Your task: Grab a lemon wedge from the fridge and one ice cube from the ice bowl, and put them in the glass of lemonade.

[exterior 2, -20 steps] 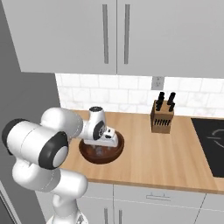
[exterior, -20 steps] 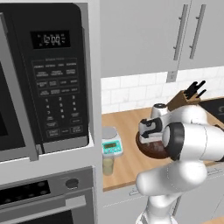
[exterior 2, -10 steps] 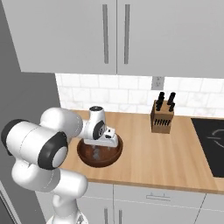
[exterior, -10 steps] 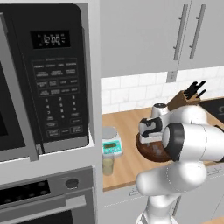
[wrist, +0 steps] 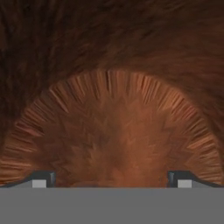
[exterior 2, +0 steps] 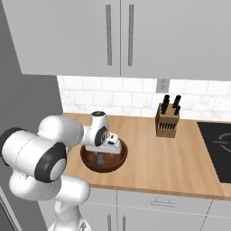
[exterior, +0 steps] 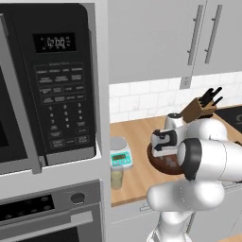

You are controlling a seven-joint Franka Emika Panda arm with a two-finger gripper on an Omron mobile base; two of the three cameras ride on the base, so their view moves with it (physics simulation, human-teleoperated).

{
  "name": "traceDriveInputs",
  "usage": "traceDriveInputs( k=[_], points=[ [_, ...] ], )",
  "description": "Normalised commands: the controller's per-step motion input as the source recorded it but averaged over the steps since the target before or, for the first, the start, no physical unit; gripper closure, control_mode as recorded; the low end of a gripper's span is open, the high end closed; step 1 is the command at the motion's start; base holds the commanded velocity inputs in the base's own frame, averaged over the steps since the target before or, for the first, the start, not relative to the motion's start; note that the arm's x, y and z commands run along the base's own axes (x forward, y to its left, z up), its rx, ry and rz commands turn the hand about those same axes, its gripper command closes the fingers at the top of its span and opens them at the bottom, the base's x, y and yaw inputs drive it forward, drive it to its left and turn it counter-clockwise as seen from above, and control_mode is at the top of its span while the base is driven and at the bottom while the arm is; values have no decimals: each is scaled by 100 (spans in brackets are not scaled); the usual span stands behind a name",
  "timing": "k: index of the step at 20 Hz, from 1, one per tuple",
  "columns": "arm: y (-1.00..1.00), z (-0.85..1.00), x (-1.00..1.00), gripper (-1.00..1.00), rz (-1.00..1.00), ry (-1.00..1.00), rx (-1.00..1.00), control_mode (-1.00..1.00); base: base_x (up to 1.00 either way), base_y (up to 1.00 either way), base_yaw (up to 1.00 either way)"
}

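Gripper (exterior 2: 104, 155) reaches down into the ice bowl (exterior 2: 118, 159), hand directly above the bowl's middle. In the hand view the two fingertips (wrist: 41, 179) sit far apart at the bottom corners, so the fingers are spread wide with nothing between them; ahead of the tips lies the bowl's brown grained inside (wrist: 113, 127), close up. No ice cube can be made out between or ahead of the fingers.

Ice bowl rests on the wooden counter (exterior 2: 171, 158), below and around the fingers. In the left base view the glass of lemonade (exterior: 116, 178) stands on the counter edge, well off to one side of the fingers, just in front of the white scale (exterior: 120, 153) with the teal display. Knife block (exterior 2: 166, 122) stands beyond the bowl, near the tiled wall, apart from the hand. Microwave (exterior: 52, 85) hangs past the glass.
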Motion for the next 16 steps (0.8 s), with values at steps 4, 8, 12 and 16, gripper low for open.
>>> traceDriveInputs(
  k=[4,8,12,16],
  points=[
    [0,0,-13,-100,0,-1,0,-100,0,0,0],
    [0,0,0,-100,0,0,0,-100,0,0,0],
    [10,0,0,-100,0,-1,0,-100,0,0,0],
    [8,0,-4,100,0,0,0,-100,0,0,0]
  ],
)
